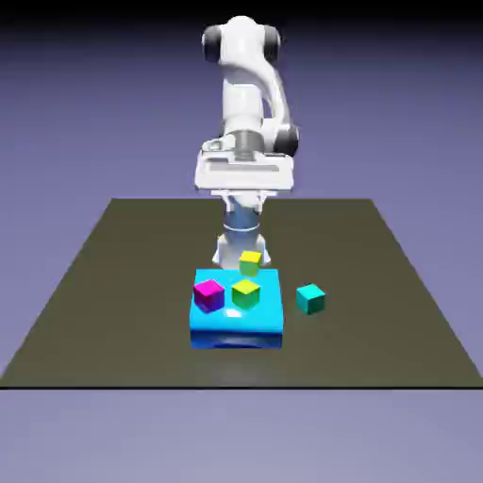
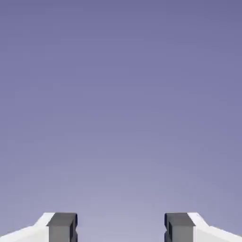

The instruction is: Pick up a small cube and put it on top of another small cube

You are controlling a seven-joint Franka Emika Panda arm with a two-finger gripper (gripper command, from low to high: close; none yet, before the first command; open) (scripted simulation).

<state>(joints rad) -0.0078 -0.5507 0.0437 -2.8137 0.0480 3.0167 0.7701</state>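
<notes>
While my end effector (image 2: 121, 229) hung open and empty, facing only backdrop, the teal cube (image 1: 310, 299) sat on the worktop (image 1: 113, 283) at 3 o'clock of the blue tray (image 1: 236, 330); the olive-yellow cube (image 1: 250, 262) sat at the tray's 12. I judged: descend square, centred, grip opposite faces.

You have a dark olive bench (image 1: 113, 283) carrying a bright blue slab (image 1: 236, 325), with a magenta cube (image 1: 208, 294) and a yellow-topped, green-sided cube (image 1: 245, 293) side by side on it.
</notes>
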